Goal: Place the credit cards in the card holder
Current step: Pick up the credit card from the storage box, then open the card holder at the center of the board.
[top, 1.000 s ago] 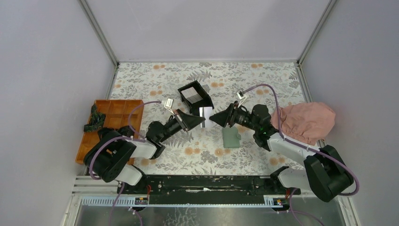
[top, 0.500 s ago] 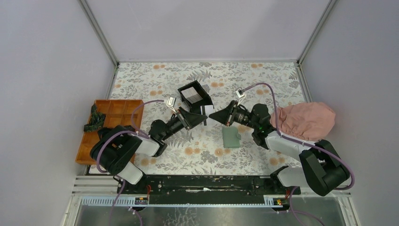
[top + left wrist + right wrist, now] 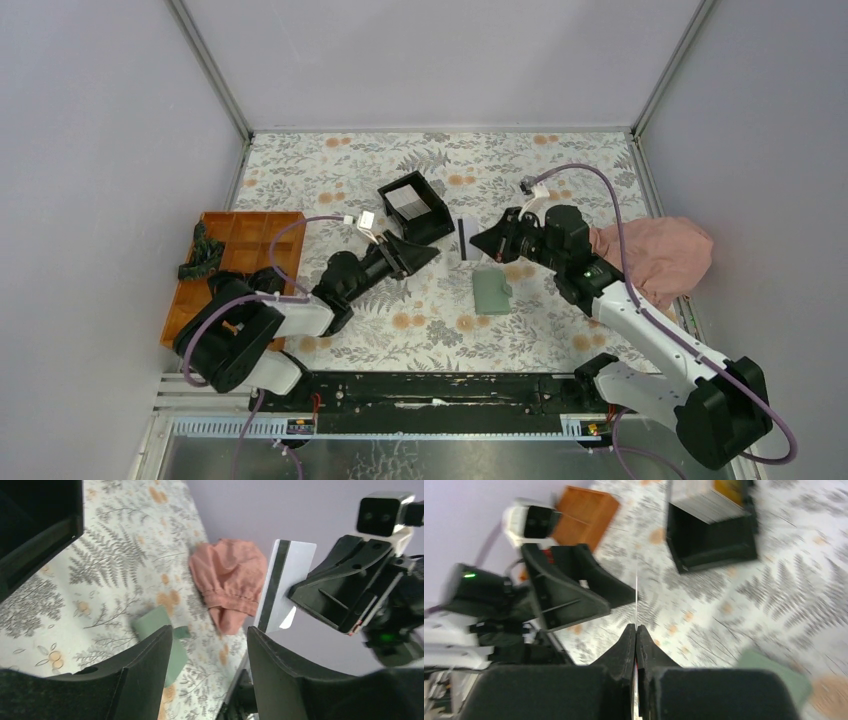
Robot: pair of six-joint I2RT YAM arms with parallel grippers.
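Note:
A pale credit card (image 3: 287, 585) with a dark stripe stands upright in the air, pinched at one edge by my right gripper (image 3: 478, 243). It shows as a pale face with a dark stripe (image 3: 462, 238) in the top view and as a thin line (image 3: 636, 600) above the shut right gripper (image 3: 636, 628). My left gripper (image 3: 430, 253) is open and empty, a short gap left of the card; its open fingers (image 3: 150, 655) frame the table. The sage-green card holder (image 3: 491, 291) lies closed on the table below the right gripper, also seen as a card holder (image 3: 155, 625) past the left finger. More pale cards (image 3: 408, 203) sit in the black box.
The black open-top box (image 3: 414, 207) stands behind the left gripper. An orange compartment tray (image 3: 235, 270) with a dark bundle (image 3: 200, 252) is at the left edge. A pink cloth (image 3: 655, 255) lies at the right wall, behind the right arm.
The card passed from my left gripper to my right one: the right shut on it, the left opened and drew back. The right arm then moved right with the card.

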